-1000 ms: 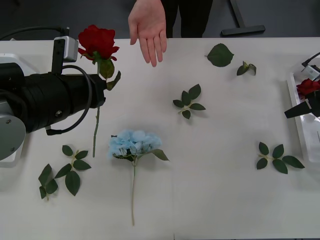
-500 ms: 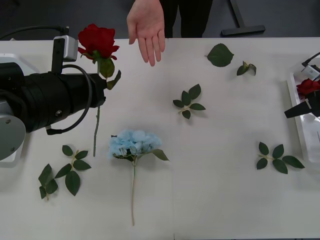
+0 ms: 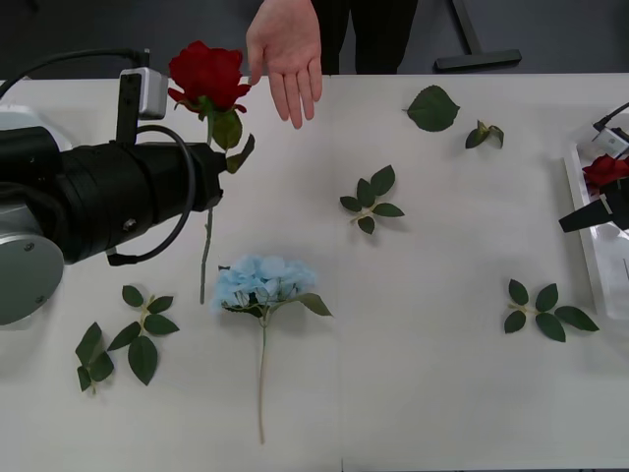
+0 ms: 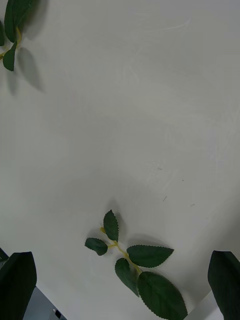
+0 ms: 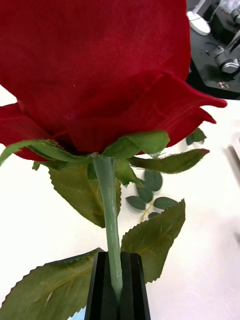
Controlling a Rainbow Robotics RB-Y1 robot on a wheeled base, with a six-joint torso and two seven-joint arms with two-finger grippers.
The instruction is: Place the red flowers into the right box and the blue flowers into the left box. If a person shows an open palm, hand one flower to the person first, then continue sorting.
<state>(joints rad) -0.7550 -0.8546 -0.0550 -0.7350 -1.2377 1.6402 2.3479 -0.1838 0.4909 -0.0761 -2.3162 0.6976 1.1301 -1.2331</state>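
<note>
- Left gripper (image 5: pixel 116 285): black fingers closed tight on the green stem of a red rose (image 3: pixel 207 75), which it held above the table at the robot's left, the bloom uppermost and the stem hanging below the arm toward the tabletop.
- Red rose, left wrist view: bloom (image 5: pixel 100 70) large and close, stem upright between the two fingers, dark leaves on either side.
- Person's hand (image 3: pixel 286 51): at the far edge of the table, palm open, fingers pointing toward the robot; just beside the held rose's bloom, apart from it.
- Blue hydrangea (image 3: pixel 263 281): lay flat on the table near the centre-left, its thin stem running toward the robot; the rose's stem tip hung just beside its left edge.
- Right gripper (image 4: pixel 120 285): fingers wide apart, holding nothing, over bare tabletop and a leaf sprig (image 4: pixel 135 260) at the robot's right.
- Right box (image 3: pixel 593 258): at the table's right edge, glossy rim visible, another red rose (image 3: pixel 604 170) lying in it.
- Loose leaf sprigs (image 3: pixel 371 198): scattered across the white table (image 3: pixel 432 334).
</note>
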